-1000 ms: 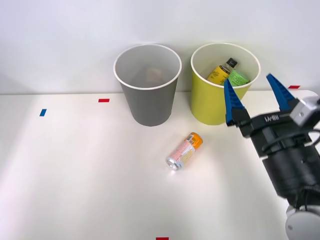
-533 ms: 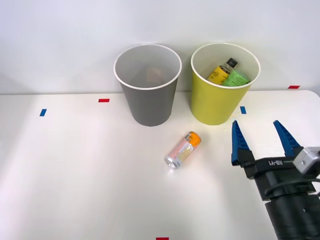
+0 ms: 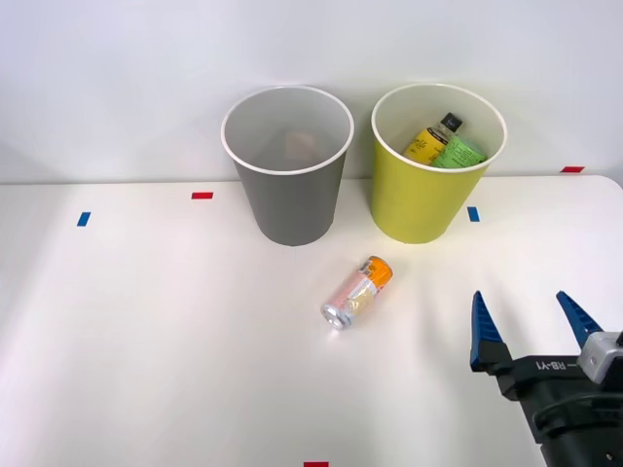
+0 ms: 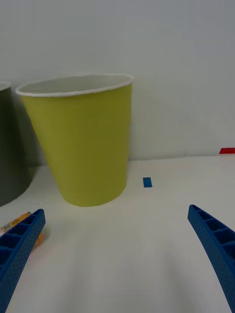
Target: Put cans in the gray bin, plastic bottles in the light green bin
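The right claw (image 3: pixel 531 322) hangs wide open and empty at lower right, while the can (image 3: pixel 358 292) lies on its side mid-frame on the white surface (image 3: pixel 146 341), below the gray bin (image 3: pixel 288 185) and light green bin (image 3: pixel 421 199).

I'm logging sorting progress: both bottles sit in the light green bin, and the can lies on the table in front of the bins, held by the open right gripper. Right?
Not quite. The front view shows the right gripper open and apart from the can, holding nothing. The rest stands: both bottles are in the light green bin, and the can lies on the table.
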`<state>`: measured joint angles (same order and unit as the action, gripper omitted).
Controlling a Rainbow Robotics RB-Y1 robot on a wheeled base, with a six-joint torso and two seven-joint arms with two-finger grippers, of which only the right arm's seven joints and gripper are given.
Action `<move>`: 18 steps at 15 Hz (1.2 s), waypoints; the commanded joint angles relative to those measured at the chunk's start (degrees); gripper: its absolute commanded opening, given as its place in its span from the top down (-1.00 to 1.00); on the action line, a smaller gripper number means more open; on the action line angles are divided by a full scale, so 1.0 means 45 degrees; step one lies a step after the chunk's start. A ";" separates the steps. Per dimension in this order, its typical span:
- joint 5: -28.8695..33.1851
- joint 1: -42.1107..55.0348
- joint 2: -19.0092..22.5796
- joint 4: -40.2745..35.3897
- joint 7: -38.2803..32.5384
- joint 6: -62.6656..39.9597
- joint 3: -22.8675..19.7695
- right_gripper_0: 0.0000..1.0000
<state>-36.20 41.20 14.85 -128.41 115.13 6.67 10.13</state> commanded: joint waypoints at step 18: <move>0.8006 0.0805 -0.0174 0.4747 -0.5858 0.6291 0.1343 -1.00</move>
<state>0.09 43.53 13.73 -107.05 86.22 34.80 15.46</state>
